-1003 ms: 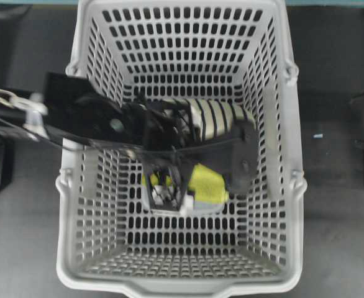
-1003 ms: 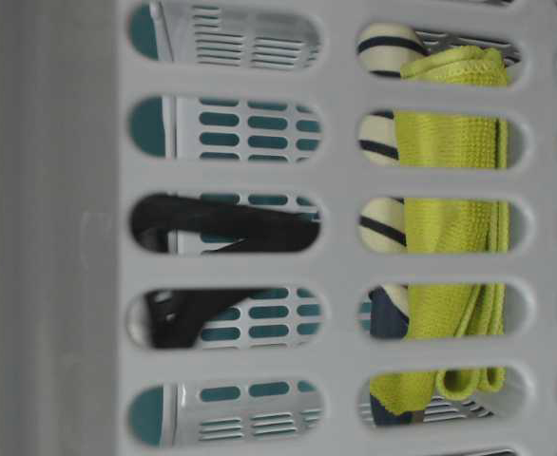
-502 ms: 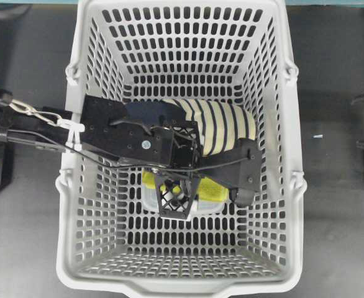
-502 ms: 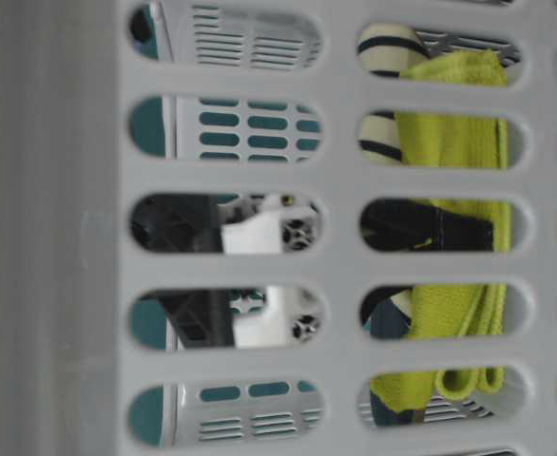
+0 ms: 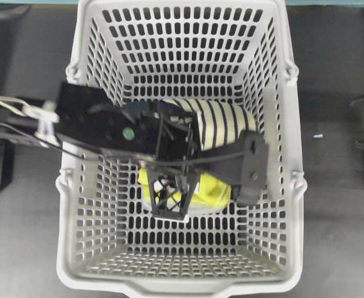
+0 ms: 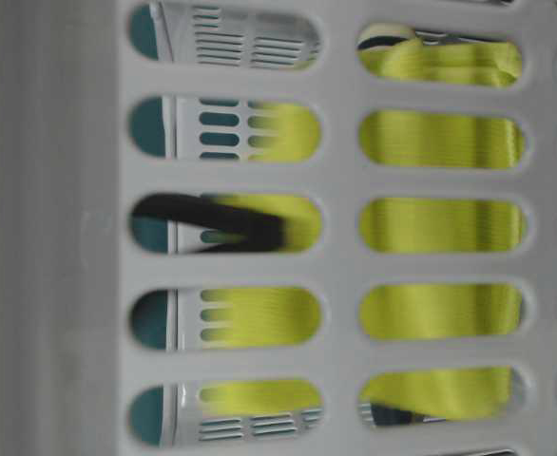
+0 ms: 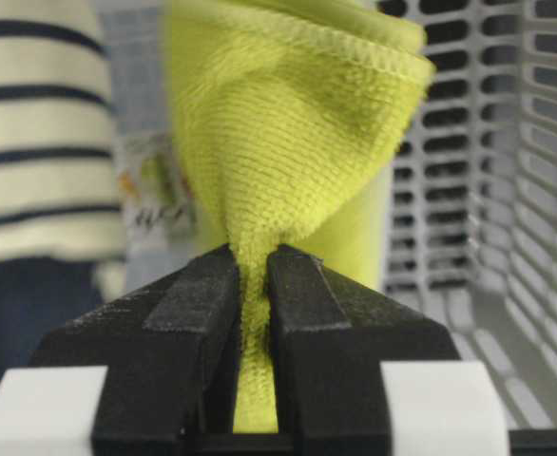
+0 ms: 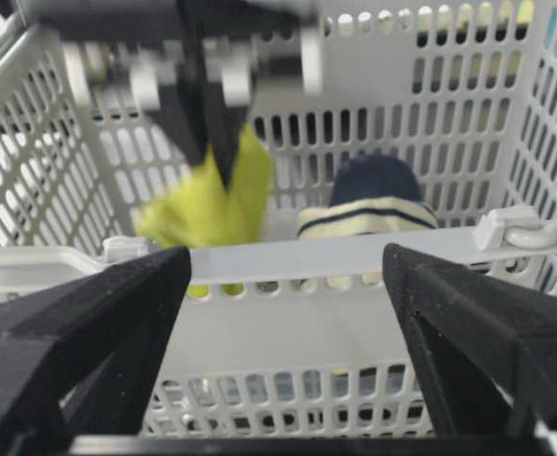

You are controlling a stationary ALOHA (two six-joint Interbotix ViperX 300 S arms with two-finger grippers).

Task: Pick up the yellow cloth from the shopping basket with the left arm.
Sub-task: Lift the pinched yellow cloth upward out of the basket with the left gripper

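The yellow cloth point(image 7: 288, 123) is pinched into a bunched fold between the jaws of my left gripper point(image 7: 255, 285), which is shut on it. From overhead the left gripper point(image 5: 169, 200) points down inside the shopping basket point(image 5: 182, 287), with the cloth point(image 5: 214, 189) showing beside it. In the table-level view the cloth point(image 6: 440, 223) fills several wall slots. In the right wrist view the cloth point(image 8: 212, 209) hangs from the left gripper point(image 8: 217, 142). My right gripper point(image 8: 288, 285) stands open outside the basket rim point(image 8: 355, 256), with nothing between its fingers.
A cream-and-navy striped slipper point(image 5: 222, 124) lies in the basket just behind the cloth; the slipper point(image 7: 31, 123) is at the left in the left wrist view. The basket's slotted walls point(image 7: 507, 142) stand close on the right. Dark tabletop point(image 5: 337, 74) surrounds the basket.
The left gripper has gone from open to shut on the yellow cloth. The cloth is now pulled up into a bunch and covers more slots in the table-level view.
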